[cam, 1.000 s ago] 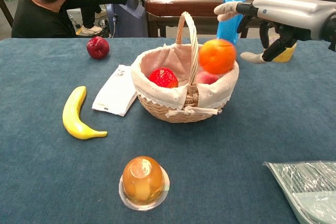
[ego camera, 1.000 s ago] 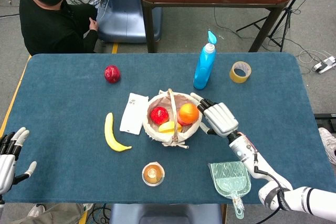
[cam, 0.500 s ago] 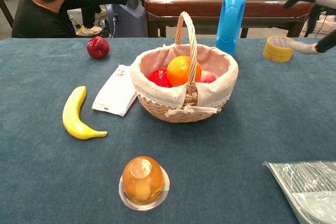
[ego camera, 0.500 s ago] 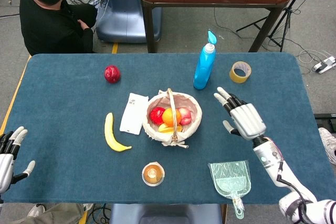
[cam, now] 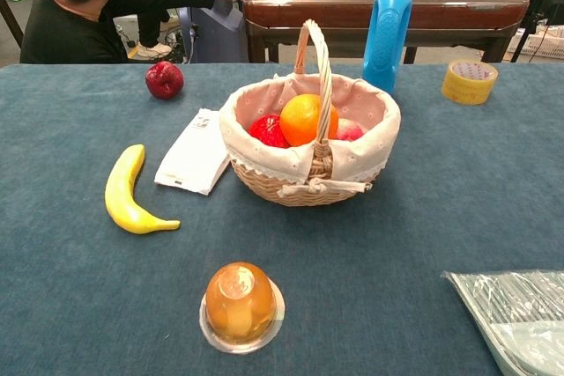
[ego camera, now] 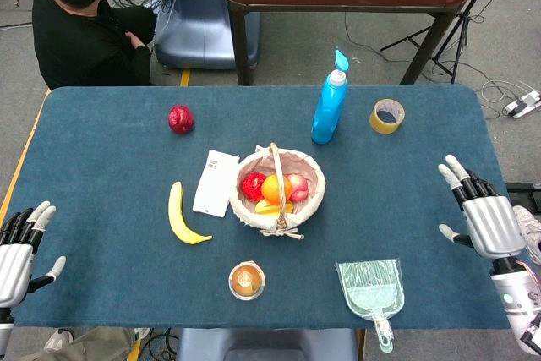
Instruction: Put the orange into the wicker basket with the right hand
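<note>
While the orange (ego camera: 270, 188) sits in basket (ego camera: 309, 203) at bench centre, right hand (ego camera: 488, 224) at 4 o'clock is spread, empty. Orange prob. firm, light, smooth; cup round its sides.

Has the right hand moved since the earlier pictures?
Yes. The right hand drew back from the wicker basket to the table's right edge, well past the tape roll.

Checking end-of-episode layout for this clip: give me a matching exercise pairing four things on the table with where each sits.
Things:
1. orange
2. banana
3. tape roll
4. right hand

Places:
A. far right corner area of the table
B. inside the wicker basket
C. open over the table's right edge
D. left of the basket, flat on the cloth

Pairs: 1-B, 2-D, 3-A, 4-C
</note>
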Tool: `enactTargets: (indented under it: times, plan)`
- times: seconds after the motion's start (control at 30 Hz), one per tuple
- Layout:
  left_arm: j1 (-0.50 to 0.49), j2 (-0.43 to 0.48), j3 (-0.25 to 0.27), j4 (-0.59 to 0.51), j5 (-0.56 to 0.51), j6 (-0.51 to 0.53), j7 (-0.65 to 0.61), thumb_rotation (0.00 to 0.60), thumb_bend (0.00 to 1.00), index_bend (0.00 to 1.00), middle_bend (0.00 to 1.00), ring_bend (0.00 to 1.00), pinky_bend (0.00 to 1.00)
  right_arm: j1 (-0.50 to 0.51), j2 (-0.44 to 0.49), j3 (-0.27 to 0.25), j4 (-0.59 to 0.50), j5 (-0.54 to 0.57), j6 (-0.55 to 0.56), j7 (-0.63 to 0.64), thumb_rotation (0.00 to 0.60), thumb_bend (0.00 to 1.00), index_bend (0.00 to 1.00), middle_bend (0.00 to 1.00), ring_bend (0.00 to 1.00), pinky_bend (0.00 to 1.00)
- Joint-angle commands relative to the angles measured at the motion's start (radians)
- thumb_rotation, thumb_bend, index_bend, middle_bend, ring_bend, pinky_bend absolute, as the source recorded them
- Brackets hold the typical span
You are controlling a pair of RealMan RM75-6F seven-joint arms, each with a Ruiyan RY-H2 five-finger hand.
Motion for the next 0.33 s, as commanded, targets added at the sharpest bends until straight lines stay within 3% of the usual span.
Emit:
enactTargets:
  times: [0.03, 0.33]
  plan:
    - [-0.003, -0.001, 0.0, -0.001, 0.002, -0.002, 0.002, 0.6, 0.33, 0.04, 0.0, 0.0, 0.0, -0.039, 0.003, -0.014, 0.021, -0.007, 0.037, 0.022, 0.6, 0.01, 0.0, 0.04, 0.09, 0.23]
    - [-0.01, -0.006, -0.004, -0.002, -0.001, -0.008, 0.006, 0.6, 0.33, 0.04, 0.0, 0.0, 0.0, -0.104, -0.02, -0.016, 0.063, 0.0, 0.084, 0.051, 0.6, 0.04, 0.0, 0.06, 0.08, 0.21]
